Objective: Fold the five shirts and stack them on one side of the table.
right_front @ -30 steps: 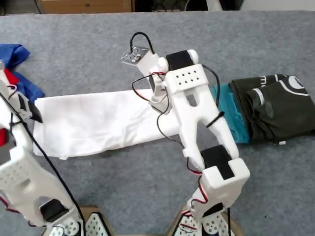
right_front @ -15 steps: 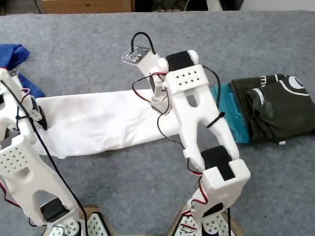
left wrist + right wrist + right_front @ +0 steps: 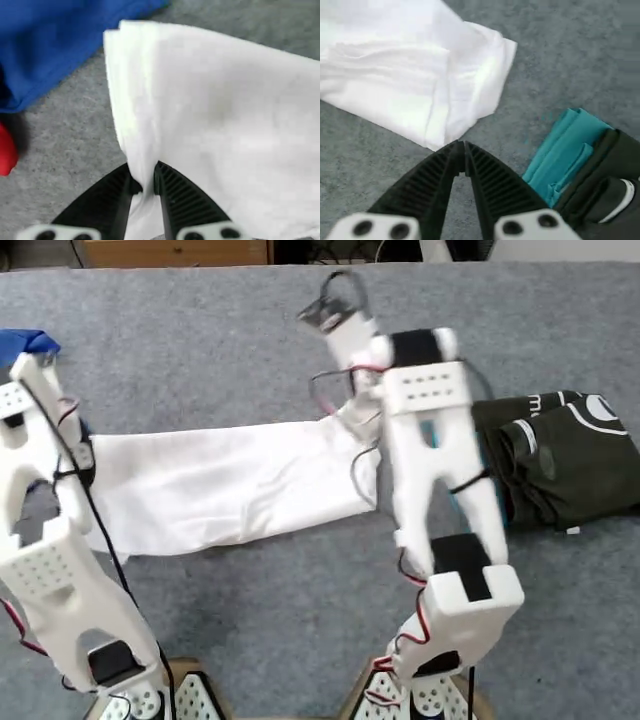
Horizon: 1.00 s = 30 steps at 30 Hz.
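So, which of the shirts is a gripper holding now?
The white shirt: the left gripper pinches its edge. The teal shirt and dark green shirt lie folded, the blue shirt aside, none gripped.

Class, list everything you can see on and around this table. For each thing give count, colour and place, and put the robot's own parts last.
table: one, grey covering, under everything.
white shirt: one, white, folded into a long strip across the middle of the table.
teal shirt: one, teal, folded, on the right side, partly under the dark shirt.
dark shirt: one, dark green with white print, folded, on top of the teal shirt.
blue shirt: one, blue, loose, at the far left.
red item: one, red, beside the blue shirt; what it is cannot be told.
left gripper: one, black jaws shut on the white shirt's left end.
right gripper: one, black jaws shut and empty, over the table by the white shirt's other end.
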Each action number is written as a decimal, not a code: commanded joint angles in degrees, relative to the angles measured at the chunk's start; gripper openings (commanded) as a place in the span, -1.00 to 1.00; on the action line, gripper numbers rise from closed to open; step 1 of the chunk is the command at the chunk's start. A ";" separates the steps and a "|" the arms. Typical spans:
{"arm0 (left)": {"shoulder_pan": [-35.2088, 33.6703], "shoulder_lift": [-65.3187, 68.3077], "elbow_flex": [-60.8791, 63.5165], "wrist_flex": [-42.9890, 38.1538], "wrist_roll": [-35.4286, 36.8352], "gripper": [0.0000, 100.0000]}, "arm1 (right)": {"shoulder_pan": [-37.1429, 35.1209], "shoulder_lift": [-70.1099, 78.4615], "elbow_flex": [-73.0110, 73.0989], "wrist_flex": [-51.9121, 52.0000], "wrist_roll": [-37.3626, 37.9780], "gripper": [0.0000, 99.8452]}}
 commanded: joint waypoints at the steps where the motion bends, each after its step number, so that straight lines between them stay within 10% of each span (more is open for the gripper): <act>1: 5.93 -9.05 -1.19 4.13 0.88 -0.94 | 3.69 -2.86 -9.89 4.66 2.90 -0.98; 30: 47.60 -23.91 2.51 -2.02 16.44 -0.94 | 29.27 -2.86 -33.19 3.08 4.22 -0.98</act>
